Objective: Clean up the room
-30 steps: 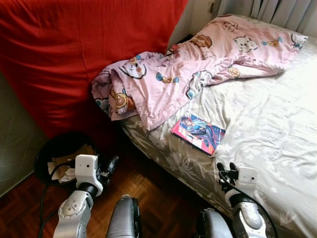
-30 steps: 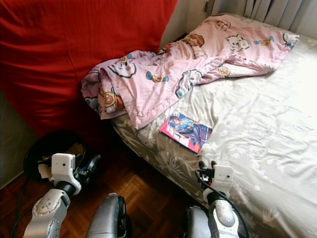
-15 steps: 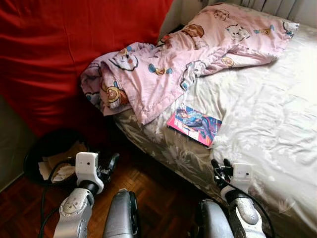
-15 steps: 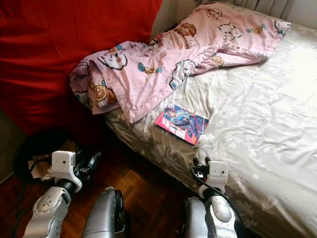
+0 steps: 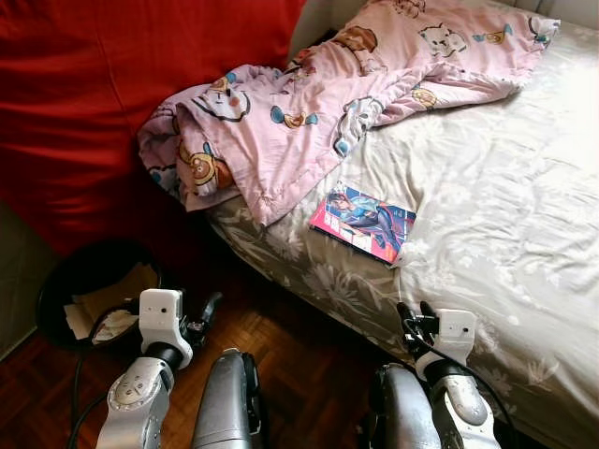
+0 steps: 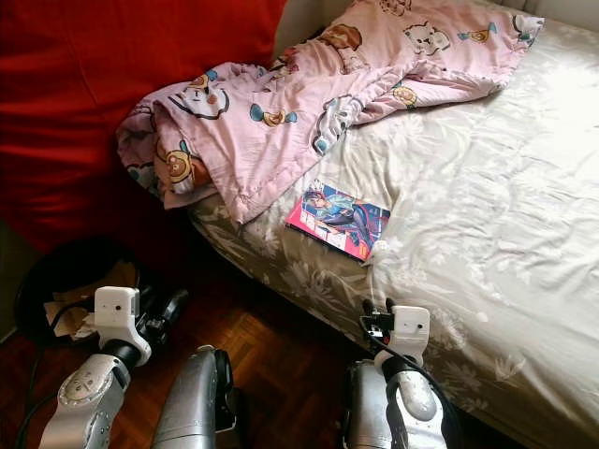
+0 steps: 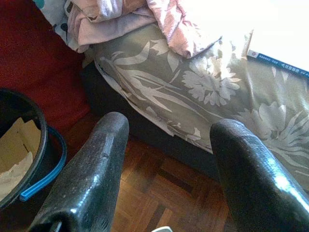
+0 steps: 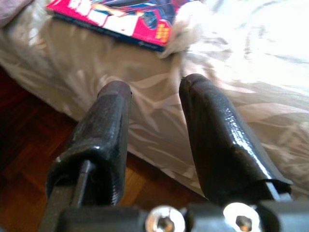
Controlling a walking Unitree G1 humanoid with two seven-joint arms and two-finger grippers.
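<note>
From the head camera, a bed with a pale floral sheet takes up the right and far part of the scene. A pink cartoon-print blanket lies bunched across its far left corner, spilling over the edge against a red cover on the left. A comic book with a red and blue cover lies flat on the sheet near the bed's near edge, just beside the blanket's hem. On the parquet floor at the left stands a black bucket holding crumpled paper and cardboard. The left gripper hangs low over the floor beside the bucket, and the right gripper is held low at the bed's near edge, below the comic book.

In the left wrist view, the two black fingers stand well apart with nothing between them; beyond them are the parquet, the bed's floral side and the bucket's rim (a blue handle runs along it).

In the right wrist view, the fingers are also apart and empty, pointing at the sheet's draped edge, with the comic book lying further on.
</note>
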